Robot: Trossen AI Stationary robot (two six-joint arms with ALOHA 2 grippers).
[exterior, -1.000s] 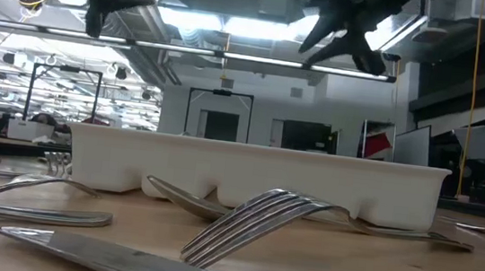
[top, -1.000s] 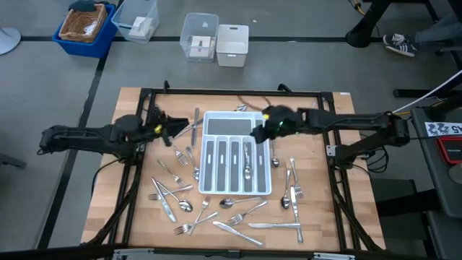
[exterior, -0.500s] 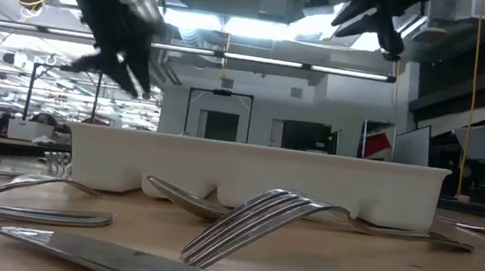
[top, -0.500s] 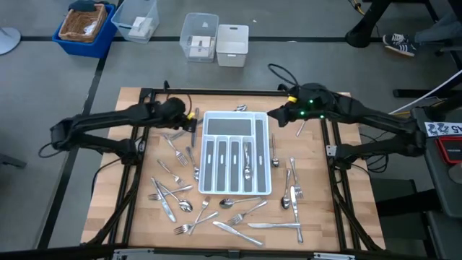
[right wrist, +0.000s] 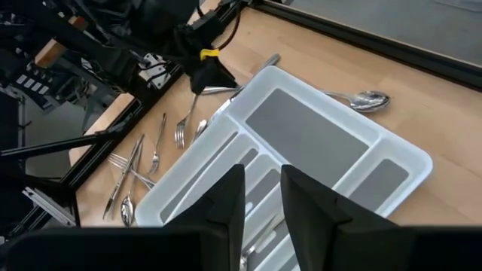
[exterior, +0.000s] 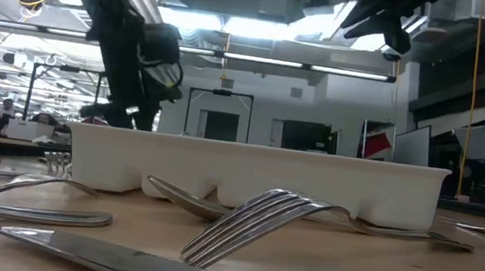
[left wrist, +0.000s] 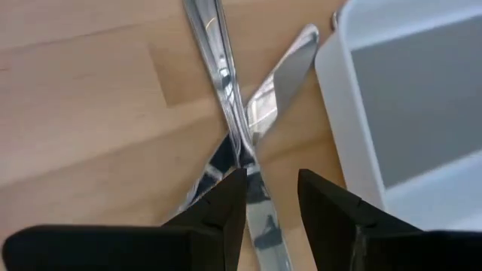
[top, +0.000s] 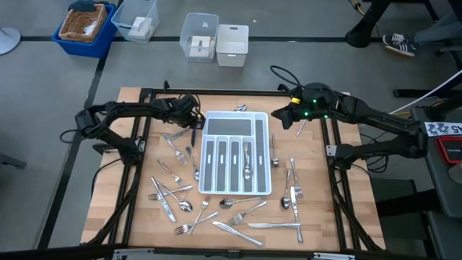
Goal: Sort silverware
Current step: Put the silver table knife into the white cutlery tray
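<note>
Wooden desk (top: 137, 217) carries scattered silverware (top: 238, 217) around a tray (top: 234, 184); left hand (left wrist: 271, 199), open, straddles crossed pieces at frame centre to pinch one; right hand (right wrist: 262, 192) hovers, slightly open, empty.

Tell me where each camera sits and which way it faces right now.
High: overhead, straight down on the tray, both arms in view.
Low: table height, level across a fork to the tray wall; arms overhead.
Left wrist: down past the left gripper onto crossed silverware.
Right wrist: raised, past the right gripper over the tray.
All four show the tray.
</note>
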